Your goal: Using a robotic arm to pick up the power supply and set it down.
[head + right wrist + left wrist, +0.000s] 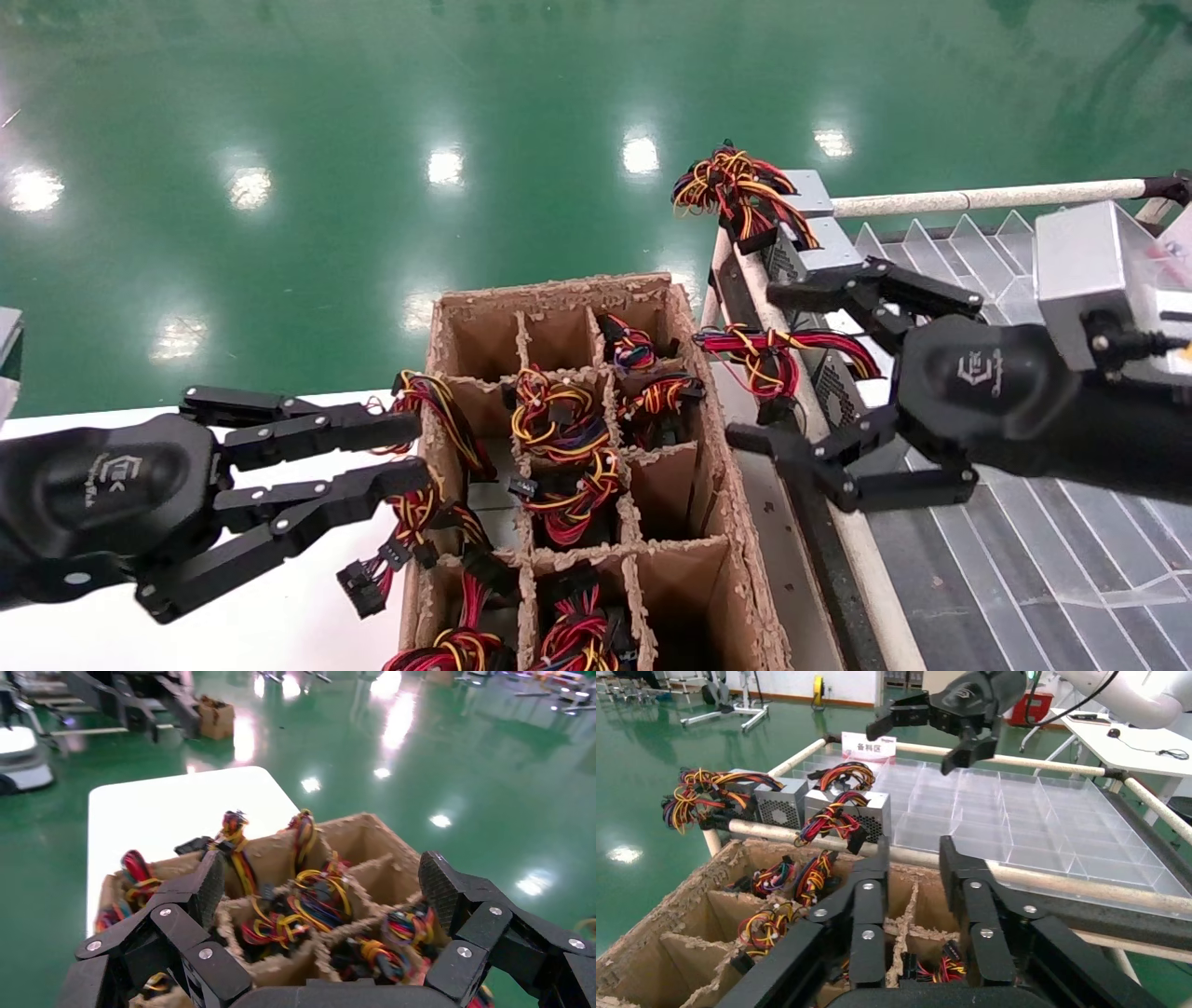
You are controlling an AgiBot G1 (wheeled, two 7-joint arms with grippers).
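Three silver-grey power supplies lie on the rack edge to the right of the box. The far power supply [819, 233] [780, 804] has its wire bunch [736, 186] hanging outward. The near power supply [843, 391] [877, 811] has red and yellow wires [773, 359]. My right gripper [773, 368] [933, 731] [323, 881], on the arm with the grey metal block [1090, 270], hangs wide open above the near supply and holds nothing. My left gripper [414, 452] [912, 853] is nearly closed at the left wall of the cardboard box [559, 289], with nothing between its fingers.
The divided cardboard box [701, 881] [365, 829] holds several wire bundles, some spilling over its left wall. A clear plastic divider tray [1024, 559] [1018, 818] covers the rack on the right, edged by a pipe rail [978, 198]. A white table [279, 615] lies under the left arm.
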